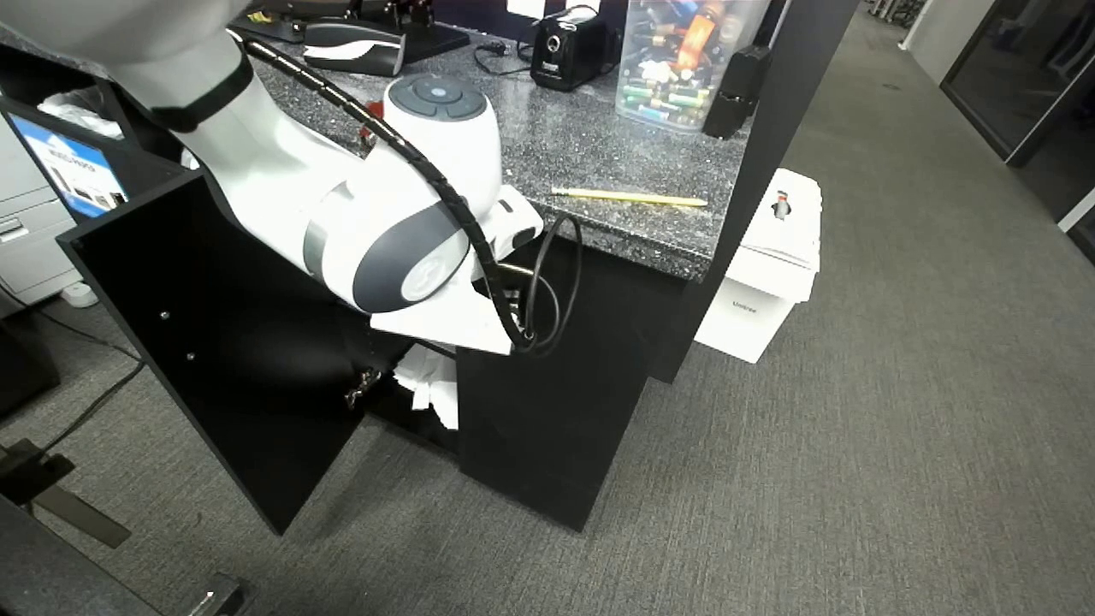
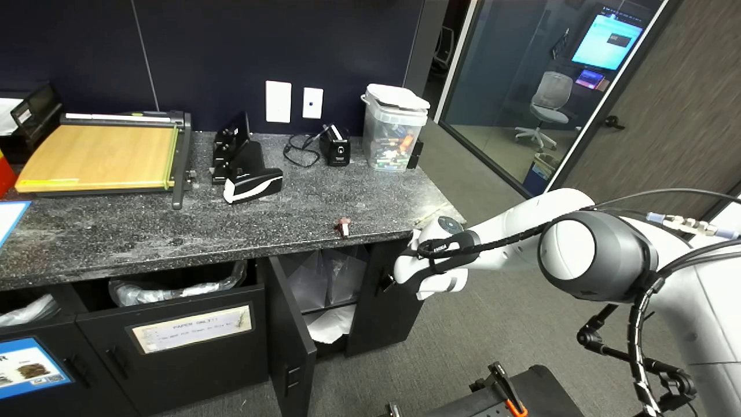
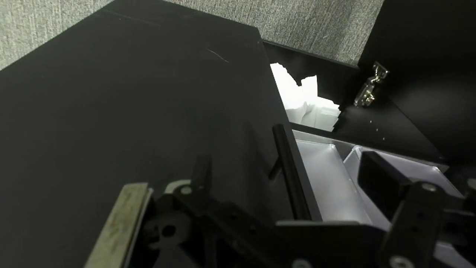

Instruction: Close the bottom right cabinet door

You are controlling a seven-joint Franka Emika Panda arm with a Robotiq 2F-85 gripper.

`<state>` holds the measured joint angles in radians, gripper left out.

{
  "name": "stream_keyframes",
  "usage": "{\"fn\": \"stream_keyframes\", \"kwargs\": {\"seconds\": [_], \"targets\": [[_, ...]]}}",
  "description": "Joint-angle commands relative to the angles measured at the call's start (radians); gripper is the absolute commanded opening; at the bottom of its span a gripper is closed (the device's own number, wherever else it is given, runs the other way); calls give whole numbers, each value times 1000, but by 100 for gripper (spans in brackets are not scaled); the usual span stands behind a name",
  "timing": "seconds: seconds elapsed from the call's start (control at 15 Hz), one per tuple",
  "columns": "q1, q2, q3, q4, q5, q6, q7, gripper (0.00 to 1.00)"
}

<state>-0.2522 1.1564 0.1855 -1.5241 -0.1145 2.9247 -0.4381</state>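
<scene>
The bottom right cabinet door (image 1: 556, 411) is a flat black panel under the counter's right end, also in an exterior view (image 2: 385, 313). It looks close to flush with the cabinet front; I cannot tell if it is fully shut. In the wrist view the door (image 3: 148, 104) fills the left, and a black bar handle (image 3: 286, 160) stands near its free edge. My gripper (image 3: 292, 175) is open, fingers apart, with the handle between them in this view; I cannot tell if they touch it. In an exterior view the hand hides most of the gripper (image 2: 386, 282).
The neighbouring black door (image 1: 231, 359) with pale dots stands wide open, also in an exterior view (image 2: 292, 341). White paper (image 3: 308, 100) and clear bins (image 3: 327, 175) show inside the cabinet. The counter (image 1: 565, 137) overhangs above, with a pencil (image 1: 629, 198). A white box (image 1: 761, 265) stands beyond the cabinet.
</scene>
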Motion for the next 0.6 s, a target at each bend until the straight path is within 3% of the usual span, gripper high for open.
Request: {"fn": "stream_keyframes", "kwargs": {"seconds": [0.0, 0.4, 0.47, 0.53], "targets": [[-19, -68, -26, -37, 1, -147, 19, 100], [23, -94, -215, 126, -3, -596, 104, 100], [-1, -88, -177, 75, 8, -478, 59, 100], [-1, -92, -195, 99, 7, -534, 67, 100]]}}
